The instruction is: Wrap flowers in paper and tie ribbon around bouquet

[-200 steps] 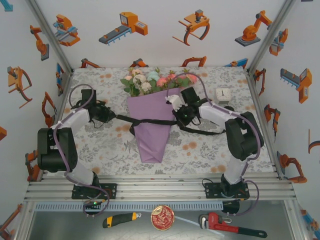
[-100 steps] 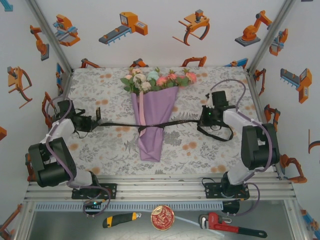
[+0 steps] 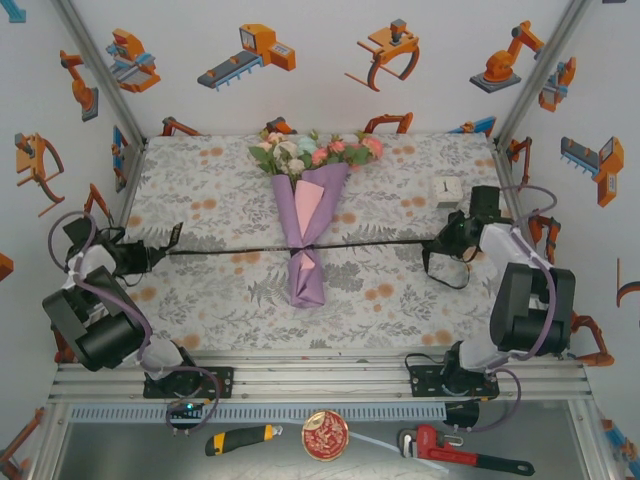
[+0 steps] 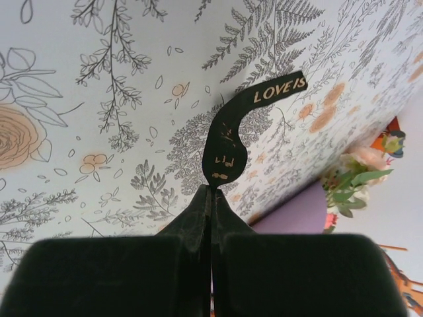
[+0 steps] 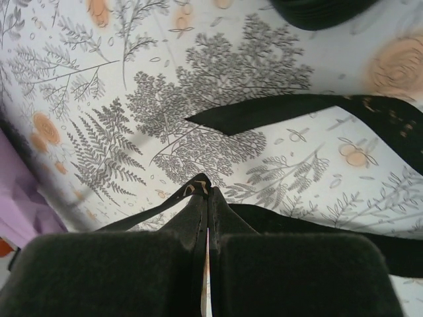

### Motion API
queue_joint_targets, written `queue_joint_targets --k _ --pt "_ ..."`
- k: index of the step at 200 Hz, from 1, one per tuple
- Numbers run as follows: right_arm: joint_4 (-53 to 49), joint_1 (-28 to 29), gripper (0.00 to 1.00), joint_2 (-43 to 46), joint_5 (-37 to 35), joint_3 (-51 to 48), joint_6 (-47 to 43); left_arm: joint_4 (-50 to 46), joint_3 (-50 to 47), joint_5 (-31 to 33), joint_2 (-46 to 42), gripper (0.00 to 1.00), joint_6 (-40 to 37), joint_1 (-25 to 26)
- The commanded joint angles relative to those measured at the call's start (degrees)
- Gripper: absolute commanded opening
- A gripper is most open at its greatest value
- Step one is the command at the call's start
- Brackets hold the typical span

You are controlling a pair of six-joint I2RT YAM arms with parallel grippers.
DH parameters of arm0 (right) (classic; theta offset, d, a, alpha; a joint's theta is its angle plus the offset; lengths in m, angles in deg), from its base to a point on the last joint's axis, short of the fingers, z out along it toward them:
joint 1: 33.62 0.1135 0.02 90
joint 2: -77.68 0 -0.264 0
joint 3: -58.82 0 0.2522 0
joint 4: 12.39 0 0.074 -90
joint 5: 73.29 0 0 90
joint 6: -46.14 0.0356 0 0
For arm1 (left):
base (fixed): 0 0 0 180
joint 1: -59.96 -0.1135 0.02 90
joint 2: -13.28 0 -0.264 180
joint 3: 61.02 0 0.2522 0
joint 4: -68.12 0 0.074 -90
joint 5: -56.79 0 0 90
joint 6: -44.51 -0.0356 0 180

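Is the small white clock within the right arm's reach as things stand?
Probably yes: the clock sits close by the right claw, nothing between, but that claw is shut on the ribbon.

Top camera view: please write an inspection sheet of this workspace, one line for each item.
Surface: table covered by a flat flower-print cloth.
Job's things: bouquet lies mid-table, flowers toward the far wall, purple paper wrapped around the stems; black ribbon stretched taut across it.
Clutter: small white box at far right; knife, round tin and red wrench lie in front of the arm bases.
Grippers: left gripper and right gripper are each shut on the ribbon.
Cables: purple cables loop along both arms, none on the bouquet.
Surroundings: white walls with orange robot pictures.
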Motion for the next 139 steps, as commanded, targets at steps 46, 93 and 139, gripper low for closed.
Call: queue_joint_targets --k 46,93,139 --pt "2.9 -5.1 0.00 5.1 -10.8 -3.9 10.1 6.0 -0.1 3.0 -1.5 0.00 0.5 -6.9" --pt "8.0 1.3 0.00 3.8 -0.7 0.2 -4.9 1.3 2.8 -1.5 -4.7 0.00 -8.6 7.3" --pt "5.8 10.4 0.00 5.9 2.1 3.3 -19.1 -8.8 8.5 7.3 -12.0 0.00 -22.2 25.5"
